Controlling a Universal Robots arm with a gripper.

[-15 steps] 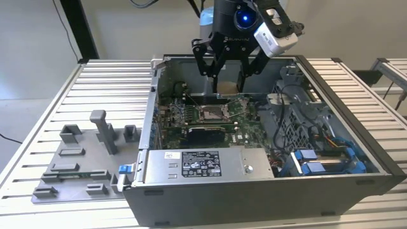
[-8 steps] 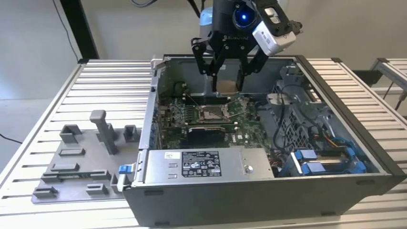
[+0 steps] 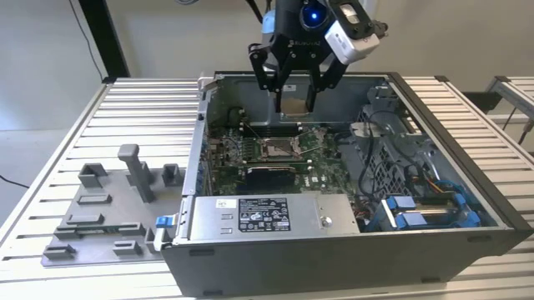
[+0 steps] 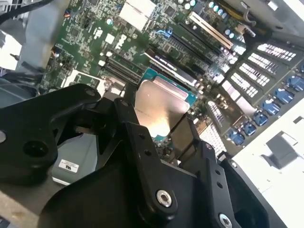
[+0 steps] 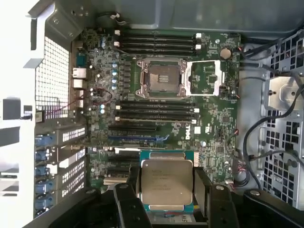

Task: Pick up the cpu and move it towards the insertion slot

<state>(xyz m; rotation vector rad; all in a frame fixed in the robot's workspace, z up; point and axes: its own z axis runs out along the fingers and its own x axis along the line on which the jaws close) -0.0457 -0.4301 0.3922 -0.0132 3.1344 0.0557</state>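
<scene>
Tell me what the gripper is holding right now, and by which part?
The gripper holds the cpu, its fingers clamped on two opposite edges, metal face clear. It hangs inside the computer case, above the motherboard.

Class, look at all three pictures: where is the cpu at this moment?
The cpu is clamped in the gripper, raised above the open computer case in the exterior view, not yet over the insertion slot on the green board.
</scene>
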